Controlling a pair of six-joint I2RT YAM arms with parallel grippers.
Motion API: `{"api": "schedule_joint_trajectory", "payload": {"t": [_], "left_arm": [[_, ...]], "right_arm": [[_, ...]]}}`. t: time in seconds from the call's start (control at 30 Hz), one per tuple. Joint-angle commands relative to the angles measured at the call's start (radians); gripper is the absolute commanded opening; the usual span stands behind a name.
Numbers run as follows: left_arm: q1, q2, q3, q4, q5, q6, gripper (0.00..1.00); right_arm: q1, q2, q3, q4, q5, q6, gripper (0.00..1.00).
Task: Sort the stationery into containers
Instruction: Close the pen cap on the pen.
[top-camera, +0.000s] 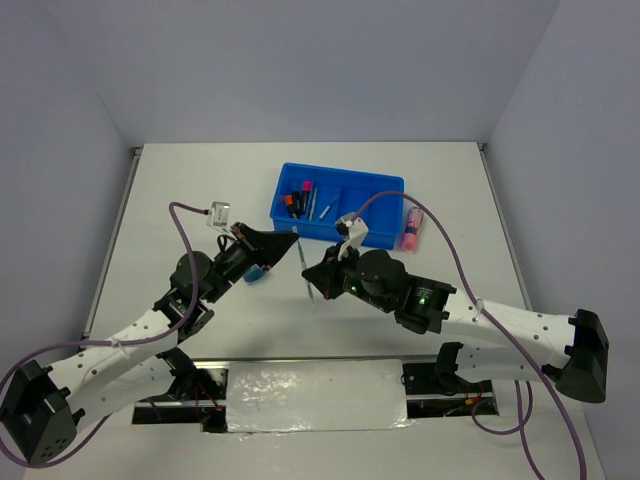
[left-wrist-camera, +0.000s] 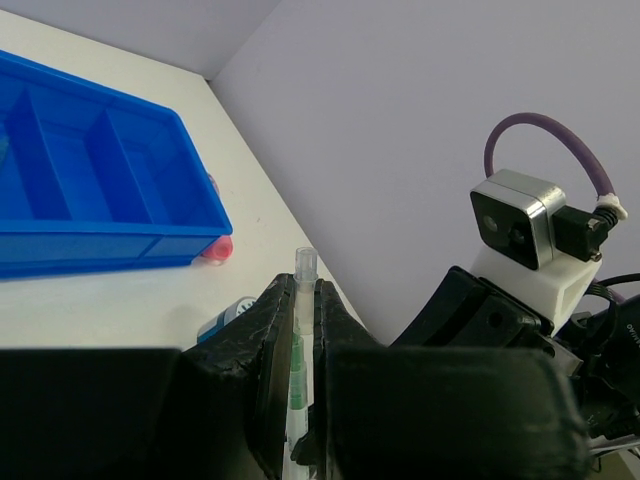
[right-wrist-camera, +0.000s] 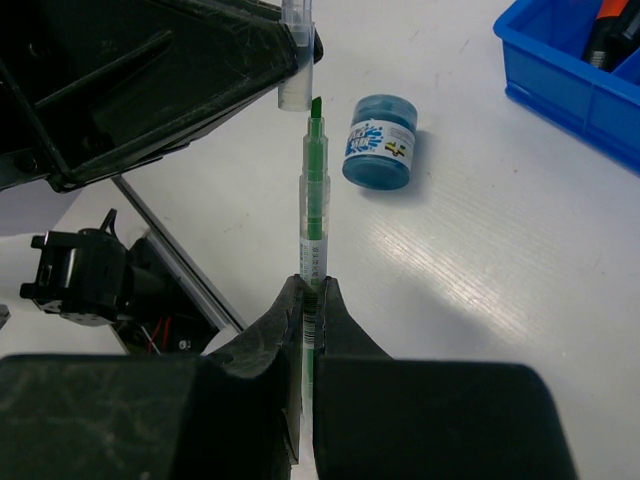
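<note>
My left gripper (top-camera: 292, 238) is shut on a clear pen cap (left-wrist-camera: 305, 270), also seen in the right wrist view (right-wrist-camera: 297, 60). My right gripper (top-camera: 312, 275) is shut on the barrel of a thin pale pen with a green tip (right-wrist-camera: 314, 210). It holds the pen above the table, with the tip at the mouth of the cap. The bright-blue tray (top-camera: 385, 238) stands just beyond, with black highlighters (top-camera: 297, 200) and thin pens (top-camera: 325, 208) in its left compartments. A blue-white jar (right-wrist-camera: 380, 140) lies on the table under the left gripper. A pink tube (top-camera: 411, 230) lies against the tray's right end.
The tray's compartments seen in the left wrist view (left-wrist-camera: 100, 245) hold nothing. The two grippers meet tip to tip over the middle of the table. The table's near edge and the arm bases are close behind them. White walls enclose the far side and both sides.
</note>
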Motion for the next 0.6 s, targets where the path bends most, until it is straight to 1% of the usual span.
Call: {"api": "schedule_joint_trajectory", "payload": {"t": [0.0,0.23,0.4,0.57], "left_arm": [[0.002,-0.029,0.019,0.025,-0.035,0.034,0.0],[0.002,-0.013,0.056,0.016,-0.026,0.049,0.0],[0.0,-0.009,0.038,0.036,-0.023,0.04,0.0],[0.002,-0.005,0.03,0.058,-0.017,0.025,0.0]], "right_arm": [[0.011,-0.013,0.036,0.007,-0.018,0.0,0.0],[0.02,-0.02,0.027,0.013,-0.025,0.006,0.0],[0.021,-0.028,0.033,0.005,-0.025,0.003,0.0],[0.021,-0.019,0.046,-0.01,0.011,-0.001,0.0]]}}
